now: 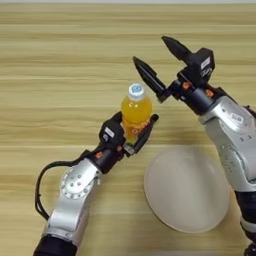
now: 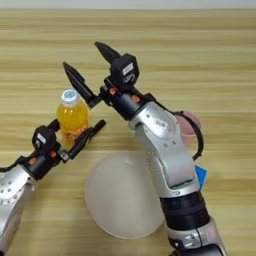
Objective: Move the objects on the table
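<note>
A small orange-juice bottle (image 1: 136, 107) with a white cap is held upright above the middle of the table (image 1: 60, 60). My left gripper (image 1: 136, 121) reaches in from the lower left and is shut on the bottle's lower half, one black finger on each side. My right gripper (image 1: 150, 50) hovers just behind and to the right of the cap, open, with nothing between its fingers. A large round beige plate (image 1: 187, 190) lies in front of the bottle to the right.
A pale pink cup (image 2: 192, 125) peeks out from behind my right forearm. A blue corner of the puzzle cube (image 2: 200, 175) shows beside that arm, mostly hidden. A black cable (image 1: 40, 185) loops off my left arm.
</note>
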